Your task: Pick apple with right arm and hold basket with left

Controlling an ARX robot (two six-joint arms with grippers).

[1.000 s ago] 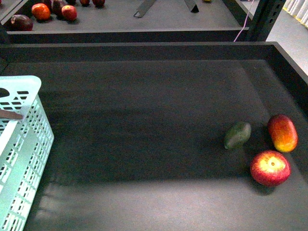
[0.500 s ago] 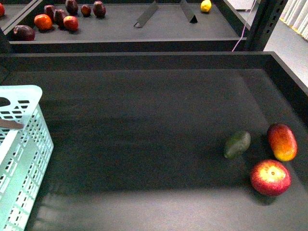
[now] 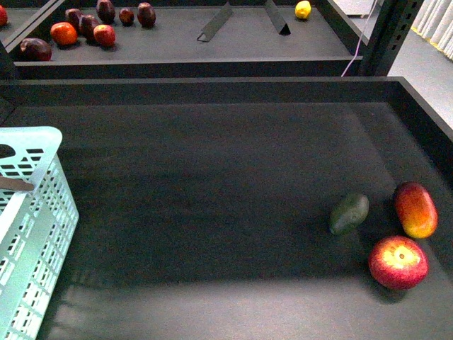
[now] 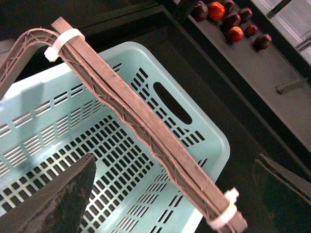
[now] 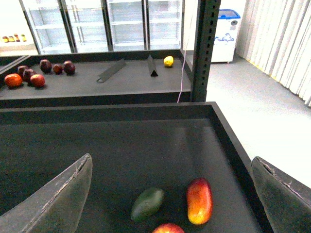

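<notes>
At the near right corner of the dark worktop the apple rests alone, yellow patch up, close to the raised right wall. Just beyond it lies an elongated red-orange fruit, and to that fruit's left a dark green avocado, slightly apart from both. None of the three is touched by a gripper.

The right gripper hangs above this corner with its fingers spread wide, grasping nothing; the apple only peeks in at the edge of its wrist view.

On the near left edge of the worktop stands the basket, partly out of the front view. The left gripper is above it, fingers released and wide apart. The two grey-brown handles, bound together with white ties, run across between those fingers, unclasped.

Beyond the worktop's far wall, a shelf carries a cluster of red and dark fruits at its left and a yellow fruit further right.
</notes>
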